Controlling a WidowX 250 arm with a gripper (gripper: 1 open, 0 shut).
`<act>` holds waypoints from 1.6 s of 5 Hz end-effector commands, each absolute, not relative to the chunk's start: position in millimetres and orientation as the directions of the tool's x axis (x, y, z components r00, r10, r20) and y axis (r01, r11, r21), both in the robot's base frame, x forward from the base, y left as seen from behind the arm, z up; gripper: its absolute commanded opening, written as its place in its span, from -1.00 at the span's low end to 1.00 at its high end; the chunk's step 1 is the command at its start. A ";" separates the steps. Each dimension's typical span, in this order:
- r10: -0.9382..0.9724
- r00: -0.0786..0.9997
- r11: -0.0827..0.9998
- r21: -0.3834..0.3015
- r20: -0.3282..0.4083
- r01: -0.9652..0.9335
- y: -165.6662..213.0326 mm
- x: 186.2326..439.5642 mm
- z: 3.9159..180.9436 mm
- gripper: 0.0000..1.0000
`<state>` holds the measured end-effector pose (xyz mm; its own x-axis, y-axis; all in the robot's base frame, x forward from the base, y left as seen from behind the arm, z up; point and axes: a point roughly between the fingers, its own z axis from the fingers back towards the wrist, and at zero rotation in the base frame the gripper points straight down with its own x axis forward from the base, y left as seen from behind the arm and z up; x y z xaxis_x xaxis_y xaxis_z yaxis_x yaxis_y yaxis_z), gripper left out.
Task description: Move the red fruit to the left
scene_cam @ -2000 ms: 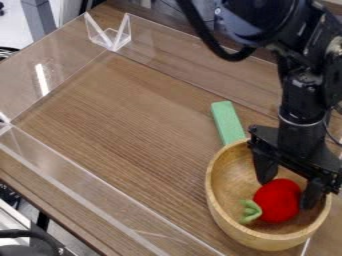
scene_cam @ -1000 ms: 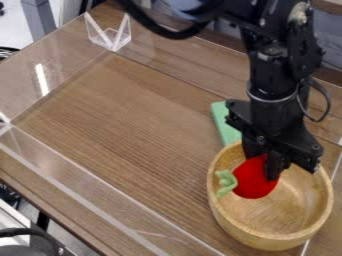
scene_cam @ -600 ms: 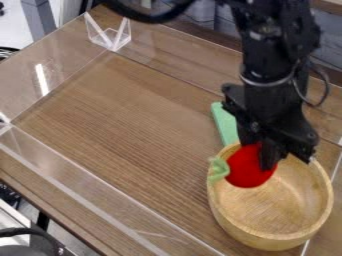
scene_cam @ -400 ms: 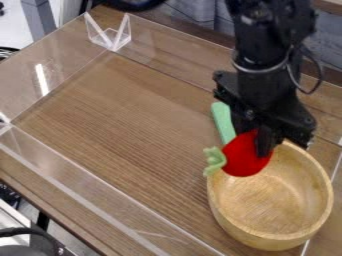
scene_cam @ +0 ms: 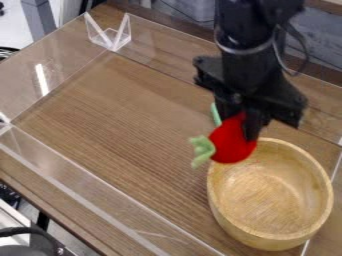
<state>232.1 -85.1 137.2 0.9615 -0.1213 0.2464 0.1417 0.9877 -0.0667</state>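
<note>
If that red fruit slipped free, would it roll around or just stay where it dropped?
The red fruit looks rounded, so it would probably roll a little. The green stem sticking out on one side might make it wobble or stop early. Its skin seems smooth, so it could be slightly slippery in the black tool.

You have a bright red fruit [scene_cam: 237,139] with a light green stem [scene_cam: 202,150], set off against the black-and-dark-grey robot arm [scene_cam: 254,60]. Your bowl [scene_cam: 271,193] is a pale, warm wood tone, more golden than the brown table [scene_cam: 114,120] with its faint streaky grain. You also get a sliver of light green on the block [scene_cam: 217,114], and whitish, see-through plastic on the corner piece of the clear barrier.
</note>
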 end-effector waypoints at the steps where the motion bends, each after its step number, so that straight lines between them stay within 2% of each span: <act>1: -0.073 0.955 0.992 -0.077 0.288 0.099 -75.8 236.3 162.1 -1.00; 3: 0.031 0.962 0.998 -0.066 0.271 -0.014 -42.2 228.9 167.1 -1.00; 5: 0.046 0.968 0.998 -0.053 0.249 -0.034 -23.7 220.5 146.8 -1.00; 6: 0.005 0.971 0.999 -0.048 0.239 0.007 -9.2 223.1 143.8 1.00; 7: -0.028 0.973 0.998 -0.044 0.230 0.039 4.5 225.2 139.4 -1.00; 8: -0.083 0.973 0.995 -0.041 0.217 0.094 7.9 233.1 129.4 1.00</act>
<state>226.7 5.9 121.0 0.9796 -0.0834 0.1826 0.0934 0.9945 -0.0468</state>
